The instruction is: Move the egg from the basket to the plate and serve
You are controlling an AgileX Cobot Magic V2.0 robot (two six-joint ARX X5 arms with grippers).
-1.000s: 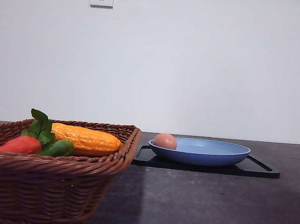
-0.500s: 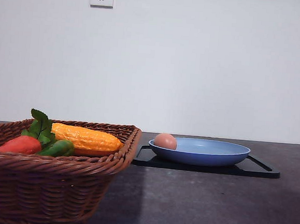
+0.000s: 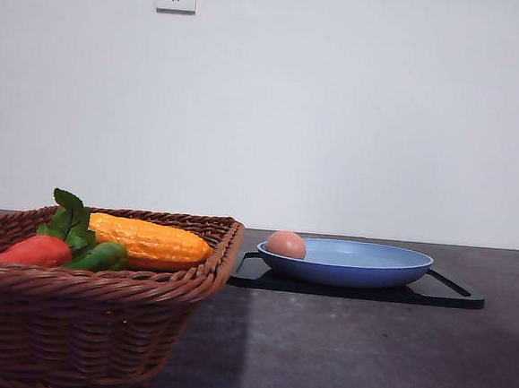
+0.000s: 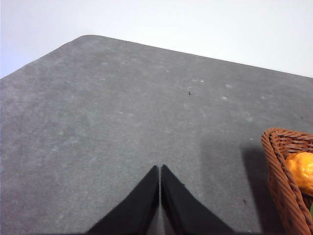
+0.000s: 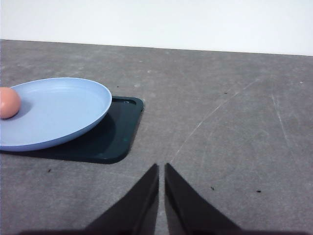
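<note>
- The smooth oval egg point(image 3: 286, 244) lies in the round light-blue plate point(image 3: 362, 267), near its left rim.
- The plate rests on a flat black tray point(image 3: 454, 296).
- The woven wicker basket point(image 3: 96, 325) stands on the grey bench point(image 3: 363, 364).
- Left hand point(image 4: 160, 169) and right hand point(image 5: 161, 167): fingers pressed together, holding nothing.

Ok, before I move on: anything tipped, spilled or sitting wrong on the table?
Nothing stands out. The egg sits whole in the plate, near its left edge. The plate rests level on the black tray. The corn and the other vegetables lie inside the basket. Nothing has spilled on the table.
</note>
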